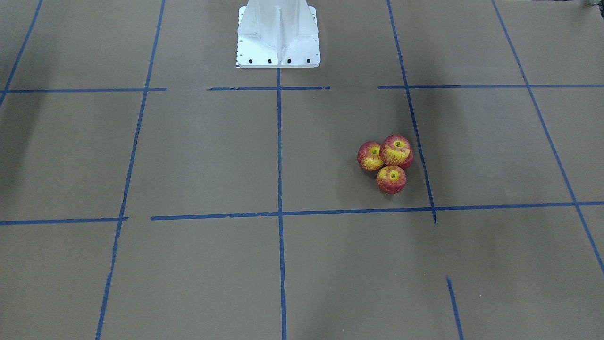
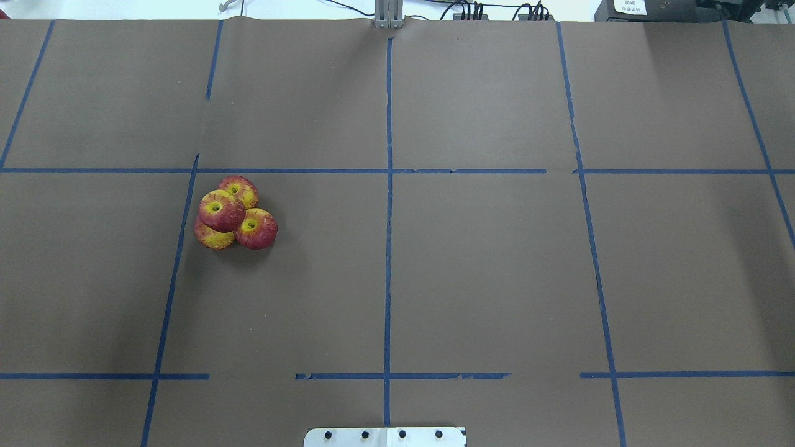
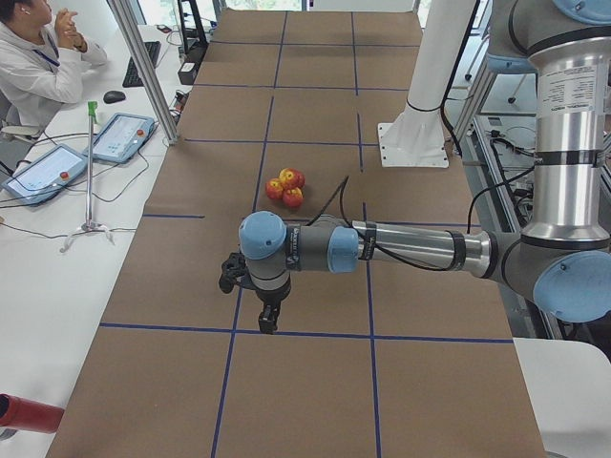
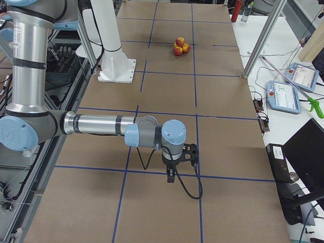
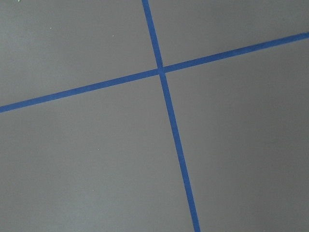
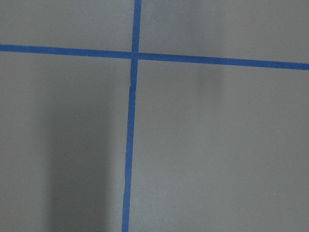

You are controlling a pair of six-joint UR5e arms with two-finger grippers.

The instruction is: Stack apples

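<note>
Four apples lie in one cluster on the brown table, on my left side. In the overhead view one apple (image 2: 221, 211) rests on top of three others (image 2: 239, 187), (image 2: 256, 229), (image 2: 212, 238). The front-facing view shows the top apple (image 1: 396, 151) and three lower ones (image 1: 370, 156), (image 1: 391, 179). The cluster also shows in the left view (image 3: 286, 185) and the right view (image 4: 179, 45). My left gripper (image 3: 268, 320) hangs over the table well away from the apples. My right gripper (image 4: 171, 176) hangs far from them. I cannot tell whether either is open or shut.
The white robot pedestal (image 1: 278, 35) stands at the table's middle edge. Blue tape lines (image 2: 388, 205) grid the table. A seated operator (image 3: 33, 57) and teach pendants (image 3: 119, 138), (image 4: 286, 94) are on a side bench. Both wrist views show only bare table and tape.
</note>
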